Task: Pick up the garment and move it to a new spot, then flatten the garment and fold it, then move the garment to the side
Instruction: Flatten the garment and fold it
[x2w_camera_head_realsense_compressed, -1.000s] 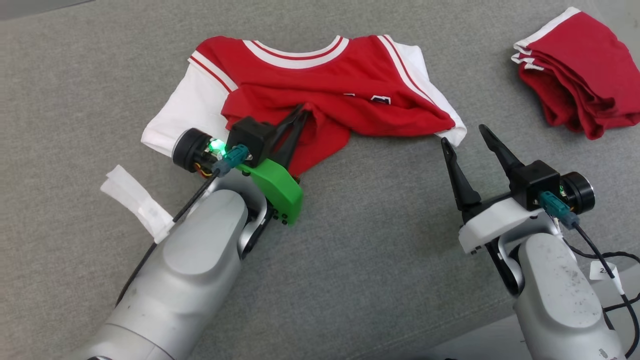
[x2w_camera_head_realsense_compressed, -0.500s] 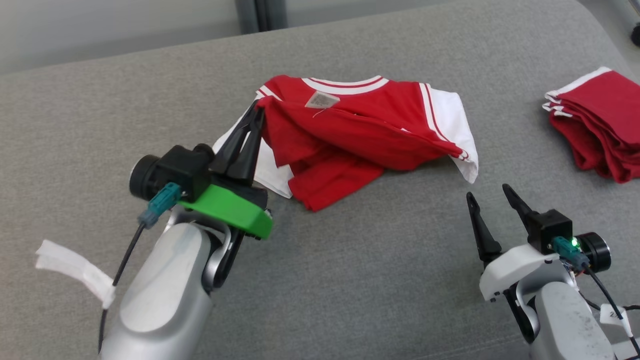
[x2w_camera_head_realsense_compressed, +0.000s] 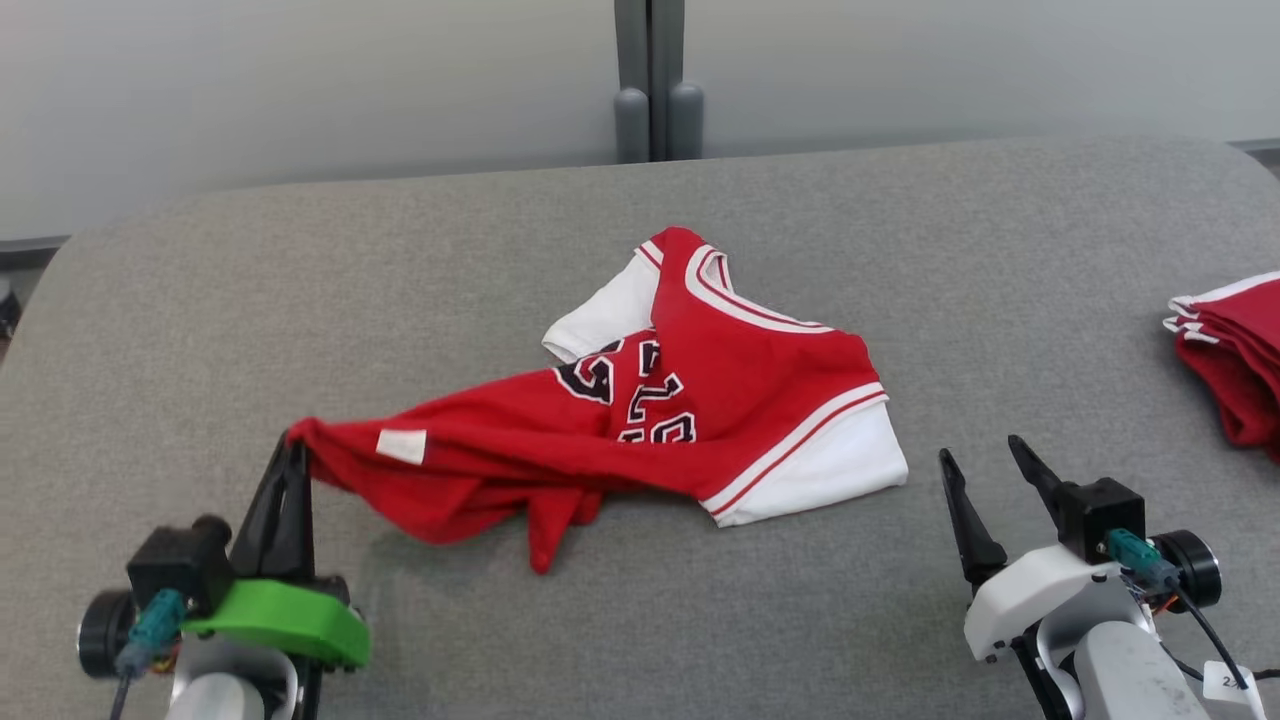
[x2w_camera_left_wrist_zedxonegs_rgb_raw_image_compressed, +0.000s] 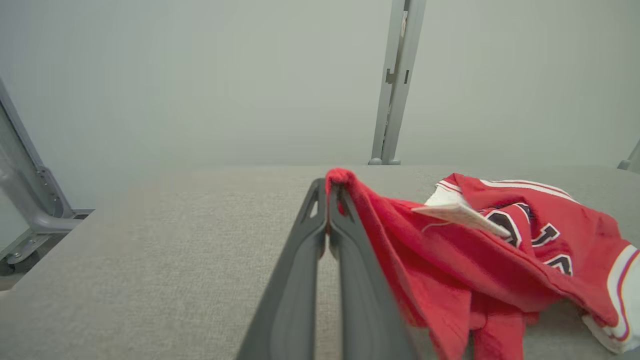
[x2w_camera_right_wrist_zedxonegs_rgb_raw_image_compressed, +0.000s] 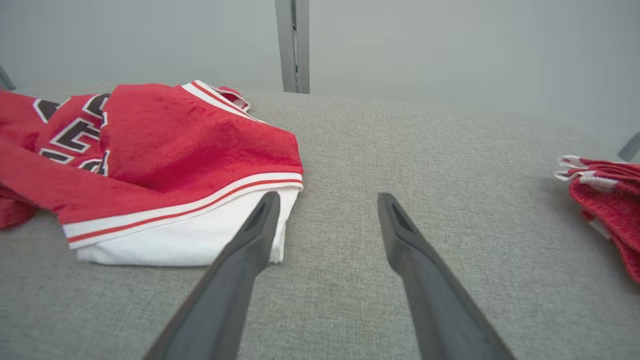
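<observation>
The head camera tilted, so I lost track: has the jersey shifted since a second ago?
Yes. The jersey, pinched by the left gripper, was dragged to the robot's left: its gap to the red pile has widened.

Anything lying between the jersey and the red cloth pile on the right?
Nothing: the head view shows bare grey surface between the garment and the cloth pile; the open right gripper sits nearer the robot.
</observation>
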